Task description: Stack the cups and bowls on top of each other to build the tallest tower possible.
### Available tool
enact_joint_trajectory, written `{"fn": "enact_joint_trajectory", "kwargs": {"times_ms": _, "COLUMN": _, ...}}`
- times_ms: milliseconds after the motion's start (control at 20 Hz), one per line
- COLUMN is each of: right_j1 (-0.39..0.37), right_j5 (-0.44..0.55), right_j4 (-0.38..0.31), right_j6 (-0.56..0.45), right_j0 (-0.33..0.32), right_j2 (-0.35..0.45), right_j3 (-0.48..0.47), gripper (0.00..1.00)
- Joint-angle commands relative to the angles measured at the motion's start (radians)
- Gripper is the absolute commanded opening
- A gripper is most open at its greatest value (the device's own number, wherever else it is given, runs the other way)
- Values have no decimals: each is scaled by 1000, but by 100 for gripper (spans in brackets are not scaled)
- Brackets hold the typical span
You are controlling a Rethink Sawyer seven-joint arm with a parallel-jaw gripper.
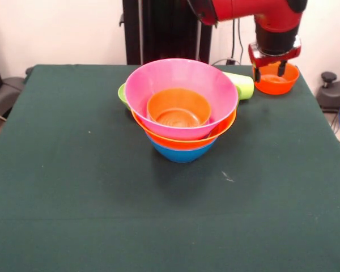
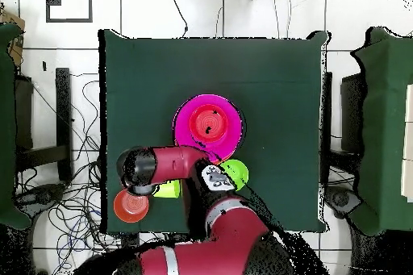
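The tower [image 1: 181, 107] stands mid-table: a blue bowl [image 1: 181, 153] lowest, a yellow-orange bowl [image 1: 184, 141] in it, a pink bowl [image 1: 181, 85] on top. An orange vessel [image 1: 178, 107] sits inside the pink bowl; I cannot tell whether it is a cup or a bowl. My gripper [image 1: 269, 71] is open, its fingers hanging over the near rim of a small orange bowl [image 1: 279, 84] at the table's far right corner. A lime-yellow cup [image 1: 242, 85] lies on its side behind the tower. A green vessel [image 1: 122, 93] peeks out behind the tower's left side.
From overhead the tower [image 2: 210, 125] is mid-table, the orange bowl [image 2: 129, 206] at the table's edge, the lime-yellow cup [image 2: 167, 189] beside it, and the green vessel [image 2: 235, 173] partly under the arm. The arm's wrist hides the gripper there.
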Motion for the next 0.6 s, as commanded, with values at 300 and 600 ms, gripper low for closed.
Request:
{"fn": "enact_joint_trajectory", "kwargs": {"times_ms": 300, "right_j1": -99, "right_j5": 34, "right_j4": -61, "right_j6": -5, "right_j0": -101, "right_j2": 12, "right_j3": -40, "gripper": 100}}
{"fn": "enact_joint_trajectory", "kwargs": {"times_ms": 600, "right_j1": -84, "right_j5": 18, "right_j4": -54, "right_j6": -3, "right_j0": -114, "right_j2": 50, "right_j3": -12, "gripper": 100}}
